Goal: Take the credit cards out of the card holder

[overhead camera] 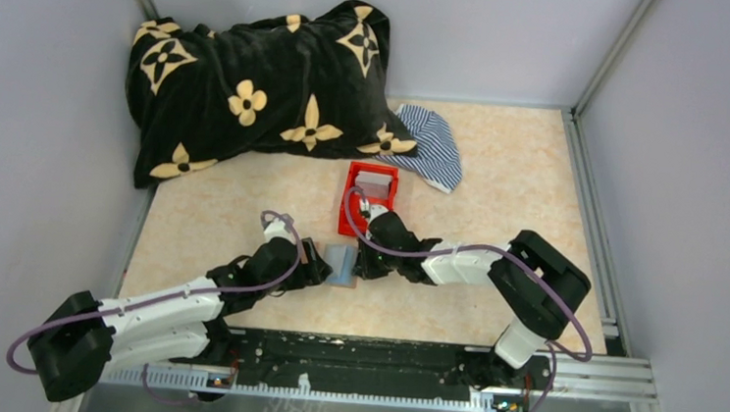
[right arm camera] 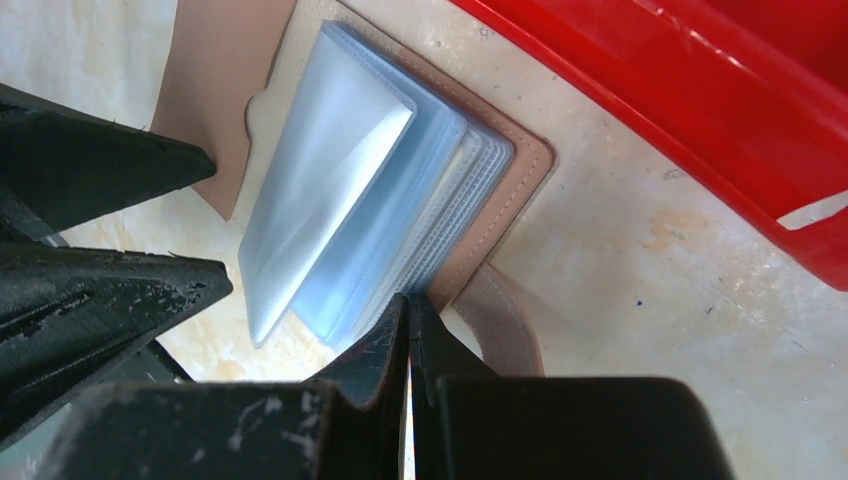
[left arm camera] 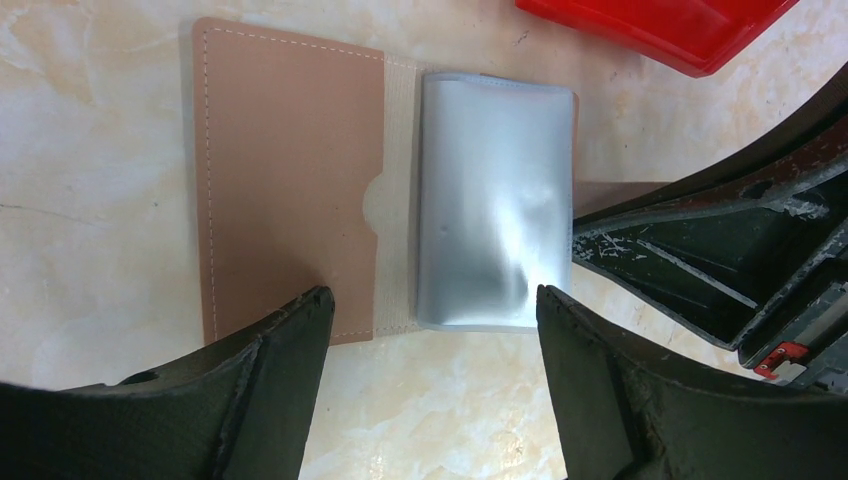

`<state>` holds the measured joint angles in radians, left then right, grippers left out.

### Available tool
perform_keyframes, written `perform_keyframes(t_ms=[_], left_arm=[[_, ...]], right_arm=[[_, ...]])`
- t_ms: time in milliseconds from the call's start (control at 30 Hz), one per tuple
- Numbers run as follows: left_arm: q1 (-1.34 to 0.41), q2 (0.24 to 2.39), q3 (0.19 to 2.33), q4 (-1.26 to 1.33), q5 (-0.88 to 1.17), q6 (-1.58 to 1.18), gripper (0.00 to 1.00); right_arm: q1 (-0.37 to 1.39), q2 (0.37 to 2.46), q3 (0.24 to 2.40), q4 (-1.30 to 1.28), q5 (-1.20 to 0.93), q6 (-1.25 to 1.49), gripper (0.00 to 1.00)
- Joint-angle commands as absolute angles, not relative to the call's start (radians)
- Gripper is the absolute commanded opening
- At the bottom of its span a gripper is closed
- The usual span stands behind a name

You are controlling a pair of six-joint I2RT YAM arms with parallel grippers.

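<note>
Brown card holder (left arm camera: 290,170) open; left tool (left arm camera: 432,300) spread astride; right tool (right arm camera: 410,312) closed at edge.

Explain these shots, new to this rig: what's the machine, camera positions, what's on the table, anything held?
Two robot arms bolted to a table. One picture looks down from above; the other two come from a camera on each wrist. On the table: an open brown wallet with clear sleeves, a red bin, a black blanket, a striped cloth. The left pincer is open, over the wallet. The right pincer is shut at the sleeves' edge; unclear if it pinches anything.
</note>
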<state>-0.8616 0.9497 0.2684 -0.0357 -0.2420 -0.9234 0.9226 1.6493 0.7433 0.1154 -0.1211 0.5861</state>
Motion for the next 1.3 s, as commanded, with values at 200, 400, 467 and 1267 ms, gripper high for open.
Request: perform_keyframes(t_ms=[200,400,467,1267], left_arm=[[-0.865,0.989,0.218,-0.102,-0.185,-0.939,0.82],[-0.866,0.995,0.213,-0.091,-0.188,-0.935,0.81],[-0.866,1.006,0.215,-0.079,-0.182,-0.936,0.82],[-0.866,1.085,0.176,0.017,-0.117,-0.946,0.79]], right_arm=[[0.908,1.644,0.71,0.102,-0.146,0.572,0.0],[0.904,1.61,0.677,0.086,-0.127,0.574,0.0],[0.905,1.612,0.675,0.09,-0.132,0.575,0.0],[0.931,1.79,0.814,0.172,-0.215,0.583,0.0]])
